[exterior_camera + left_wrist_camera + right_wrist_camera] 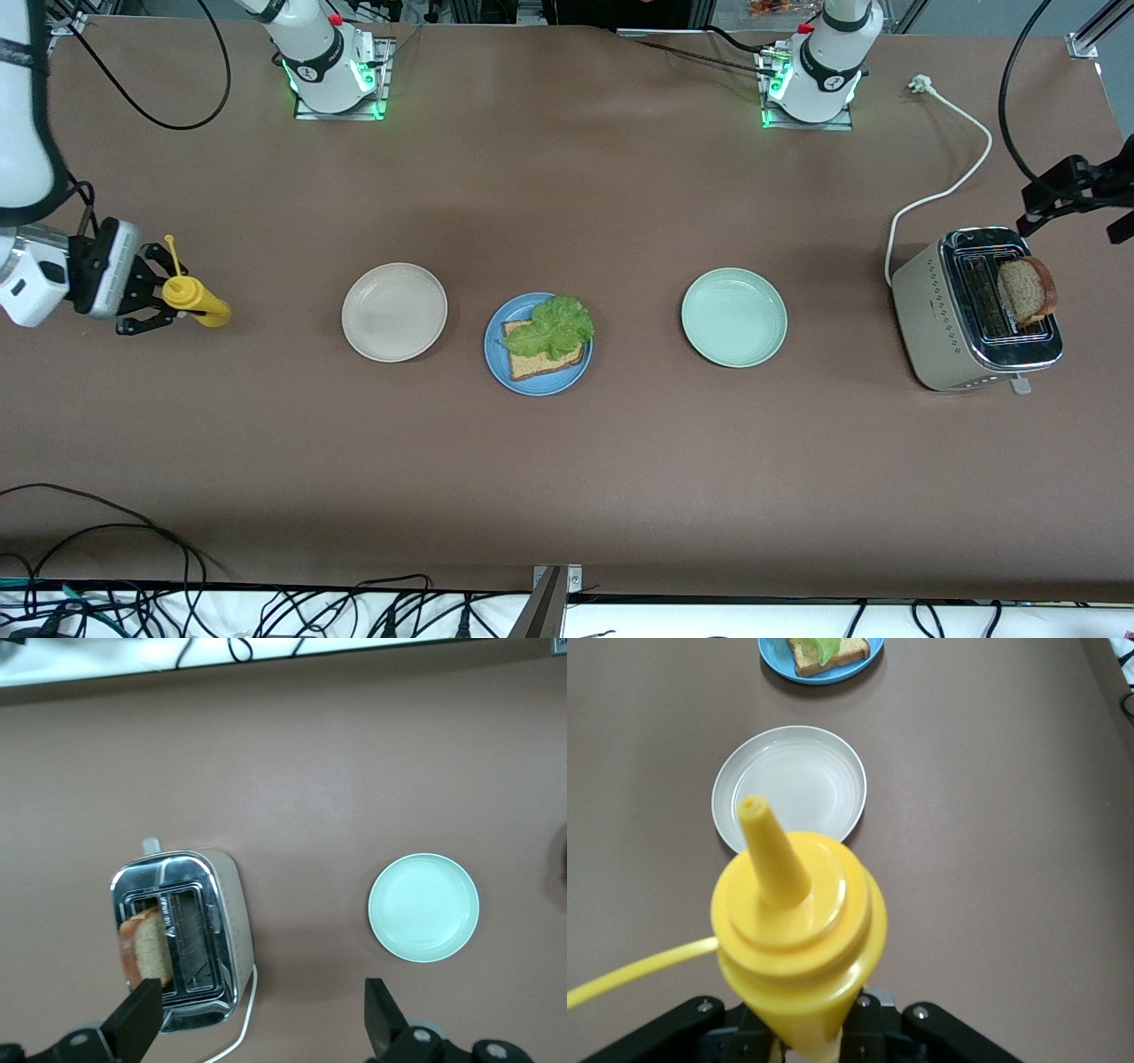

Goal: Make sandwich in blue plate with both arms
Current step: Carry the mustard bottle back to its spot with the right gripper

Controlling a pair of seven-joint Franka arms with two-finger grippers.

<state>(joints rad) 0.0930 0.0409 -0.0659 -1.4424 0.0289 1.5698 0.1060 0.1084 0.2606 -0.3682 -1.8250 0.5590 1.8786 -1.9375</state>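
The blue plate (496, 365) holds one brown bread slice (532, 361) with a ruffled lettuce leaf (556, 326) on top; both also show in the right wrist view, plate (776, 657) and bread (843, 650). A second bread slice (1028, 289) stands up out of a toaster slot, and the left wrist view shows this slice (152, 948) too. My left gripper (1076, 197) hangs open and empty over the table by the toaster's end (257, 1023). My right gripper (142, 301) is shut on a yellow squeeze bottle (197, 301), held in the air over the right arm's end of the table (806, 1036).
A cream plate (394, 311) lies beside the blue plate toward the right arm's end. A mint-green plate (733, 316) lies toward the left arm's end. The beige and chrome toaster (939, 310) stands near the left arm's end, with its white cord (957, 182) running toward the bases.
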